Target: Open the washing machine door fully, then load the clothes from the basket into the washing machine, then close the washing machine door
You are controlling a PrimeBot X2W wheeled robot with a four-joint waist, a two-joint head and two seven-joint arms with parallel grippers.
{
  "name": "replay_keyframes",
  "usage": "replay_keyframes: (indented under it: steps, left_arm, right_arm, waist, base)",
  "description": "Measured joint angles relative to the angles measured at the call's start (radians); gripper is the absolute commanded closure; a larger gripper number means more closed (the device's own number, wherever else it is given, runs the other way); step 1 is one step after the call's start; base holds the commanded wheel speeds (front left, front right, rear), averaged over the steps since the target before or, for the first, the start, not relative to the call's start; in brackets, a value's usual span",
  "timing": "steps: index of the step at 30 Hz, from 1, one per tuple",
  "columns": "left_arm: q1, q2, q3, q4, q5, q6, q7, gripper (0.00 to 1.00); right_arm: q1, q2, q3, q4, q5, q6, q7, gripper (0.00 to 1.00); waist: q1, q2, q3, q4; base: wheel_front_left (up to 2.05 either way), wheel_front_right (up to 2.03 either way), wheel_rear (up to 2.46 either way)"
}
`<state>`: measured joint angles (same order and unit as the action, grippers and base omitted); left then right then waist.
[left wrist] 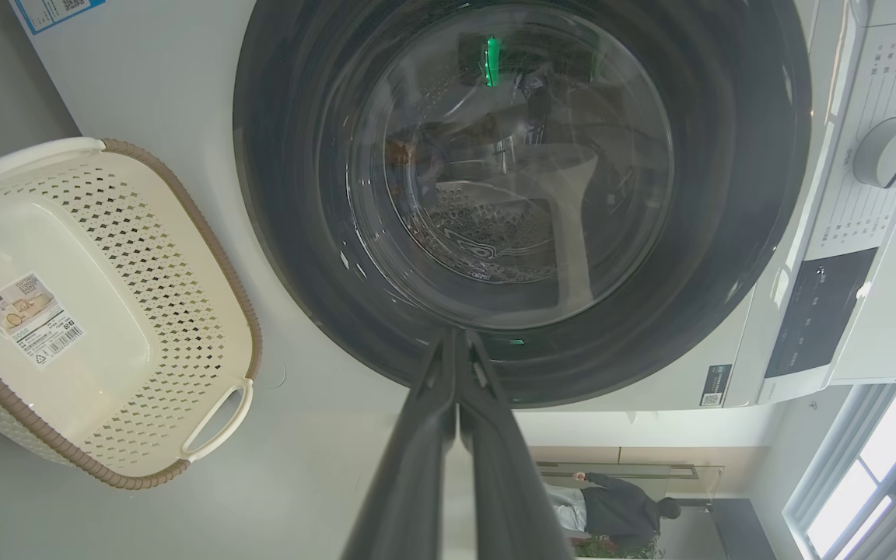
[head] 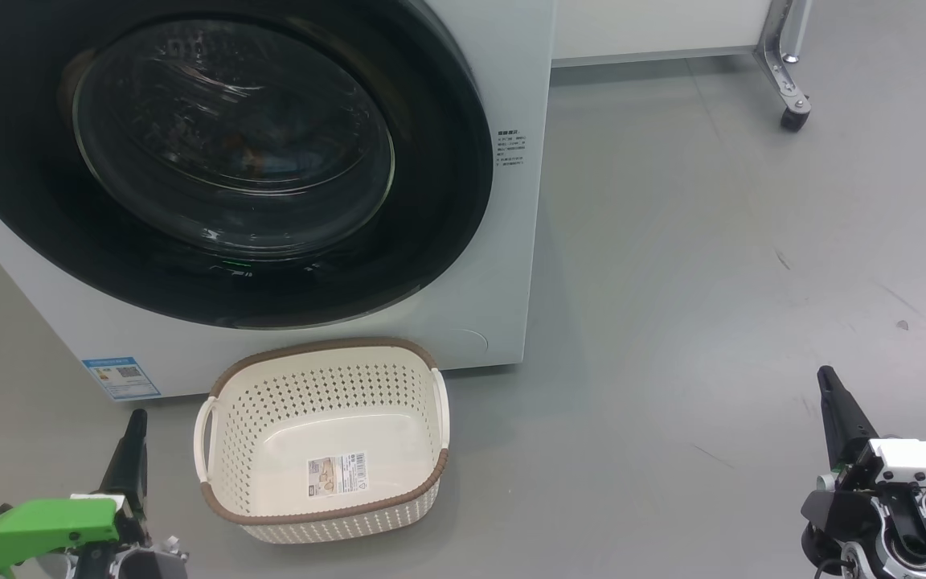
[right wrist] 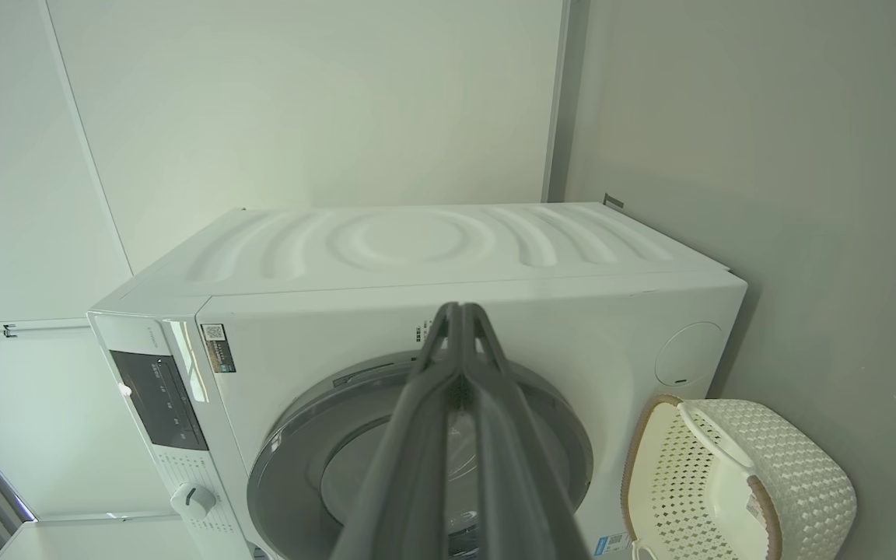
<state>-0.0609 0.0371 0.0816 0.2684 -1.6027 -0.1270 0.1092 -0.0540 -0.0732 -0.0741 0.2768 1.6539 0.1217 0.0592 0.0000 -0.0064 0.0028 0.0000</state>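
The washing machine door [head: 214, 169] is shut. The basket [head: 326, 438] stands empty on the floor just before the washing machine [head: 503, 305]. The clothes [head: 258, 165] show dimly behind the glass. Both jaws are closed and empty, so the task looks finished.

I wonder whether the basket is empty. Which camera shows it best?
The head view: the basket sits whole, its bare base and sticker visible, nothing inside. The left wrist view cuts off one end; the right wrist view sees it side-on, inside partly hidden.
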Motion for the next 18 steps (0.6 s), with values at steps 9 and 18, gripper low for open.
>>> replay_keyframes:
  steps: [9, 18]
  left_arm:
    - [0.000, 0.000, 0.000, 0.000, 0.000, 0.000, 0.000, 1.00]
    - [0.000, 0.000, 0.000, 0.000, 0.000, 0.000, 0.000, 1.00]
  right_arm:
    - [0.000, 0.000, -0.001, 0.001, 0.000, 0.000, 0.001, 1.00]
    - [0.000, 0.000, -0.001, 0.003, 0.000, 0.000, 0.001, 1.00]
  waist:
    - [0.0000, 0.0000, 0.000, 0.000]
    - [0.0000, 0.0000, 0.000, 0.000]
  base:
    - [0.00, 0.00, 0.00]
    - [0.00, 0.00, 0.00]
